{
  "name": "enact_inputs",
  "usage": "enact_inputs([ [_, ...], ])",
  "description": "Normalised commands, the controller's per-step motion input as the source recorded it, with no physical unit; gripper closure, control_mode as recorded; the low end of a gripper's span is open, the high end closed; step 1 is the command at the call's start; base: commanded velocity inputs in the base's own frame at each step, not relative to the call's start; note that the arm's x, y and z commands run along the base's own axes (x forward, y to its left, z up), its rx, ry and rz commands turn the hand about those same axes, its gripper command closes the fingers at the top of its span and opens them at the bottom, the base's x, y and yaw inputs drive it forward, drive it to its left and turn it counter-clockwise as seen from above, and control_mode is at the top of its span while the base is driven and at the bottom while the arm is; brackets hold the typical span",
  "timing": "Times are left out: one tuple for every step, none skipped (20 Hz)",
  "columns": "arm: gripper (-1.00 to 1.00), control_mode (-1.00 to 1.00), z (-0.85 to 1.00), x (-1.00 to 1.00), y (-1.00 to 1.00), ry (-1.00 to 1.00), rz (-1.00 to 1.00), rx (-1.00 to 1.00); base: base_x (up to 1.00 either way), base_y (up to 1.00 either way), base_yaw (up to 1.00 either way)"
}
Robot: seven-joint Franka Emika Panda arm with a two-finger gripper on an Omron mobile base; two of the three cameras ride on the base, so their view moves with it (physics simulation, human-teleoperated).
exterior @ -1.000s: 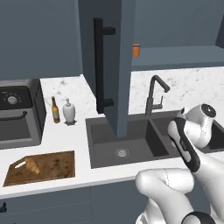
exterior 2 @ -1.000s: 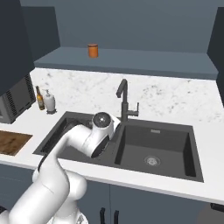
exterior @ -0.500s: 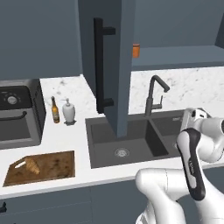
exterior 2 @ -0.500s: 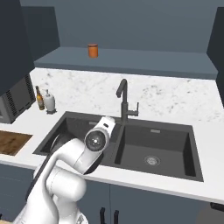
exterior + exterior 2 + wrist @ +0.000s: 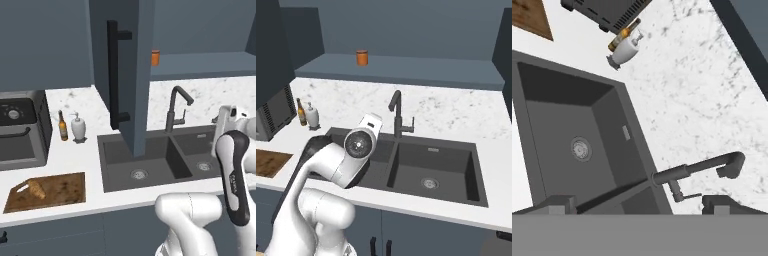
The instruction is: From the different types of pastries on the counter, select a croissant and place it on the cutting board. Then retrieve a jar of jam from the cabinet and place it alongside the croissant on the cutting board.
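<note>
While the croissant (image 5: 35,189) already lies on the cutting board (image 5: 60,192) at the near left of the table (image 5: 75,160) in the left base view, the second step is now in hand, in my judgement: fetching the jam. In this view the cabinet door (image 5: 122,75) stands open, and the orange jar of jam (image 5: 155,57) peeks out just behind its edge, on the cabinet shelf. The white arm rises at the lower right, over the right part of the sink (image 5: 155,160), well apart from the jar.

From the right base view, the jar (image 5: 361,57) stands upright and alone on the shelf (image 5: 406,70), above the faucet (image 5: 398,115). The arm is folded low in front of the sink (image 5: 426,170), and a bottle (image 5: 301,112) and a soap dispenser (image 5: 312,115) stand at the left on the table.

Through the hand view, the jaws (image 5: 639,205) are spread wide and hold nothing; between their tips I see the faucet (image 5: 697,170) and the sink basin. The next move calls for lifting the hand up to the shelf, turning it level toward the jar, and bringing the tips around the jar's sides before closing.
</note>
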Motion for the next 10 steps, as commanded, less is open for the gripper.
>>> enact_inputs([
  [-1.0, -1.0, 1.0, -0.34, 0.0, 0.03, 0.05, 0.0, 0.0, 0.0, 0.0],
  [-1.0, -1.0, 1.0, -0.33, 0.0, 0.02, 0.04, 0.01, 0.0, 0.0, 0.0],
  [-1.0, -1.0, 1.0, -0.26, 0.0, 0.0, 0.04, 0.01, 0.0, 0.0, 0.0],
  [-1.0, -1.0, 1.0, -0.09, 0.0, 0.0, 0.04, 0.01, 0.0, 0.0, 0.0],
  [-1.0, -1.0, 1.0, 0.0, 0.0, 0.0, 0.03, 0.0, 0.0, 0.0, 0.0],
  [-1.0, -1.0, 1.0, 0.0, 0.0, 0.02, 0.04, 0.0, 0.0, 0.0, 0.0],
  [-1.0, -1.0, 1.0, 0.0, 0.0, 0.03, 0.04, 0.0, 0.0, 0.0, 0.0],
  [-1.0, -1.0, 1.0, 0.0, 0.04, 0.04, 0.03, 0.0, 0.0, 0.0, 0.0],
  [-1.0, -1.0, 1.0, 0.02, 0.05, 0.05, 0.04, 0.0, 0.0, 0.0, 0.0],
  [-1.0, -1.0, 0.99, 0.0, 0.1, 0.08, 0.03, 0.0, 0.0, 0.0, 0.0],
])
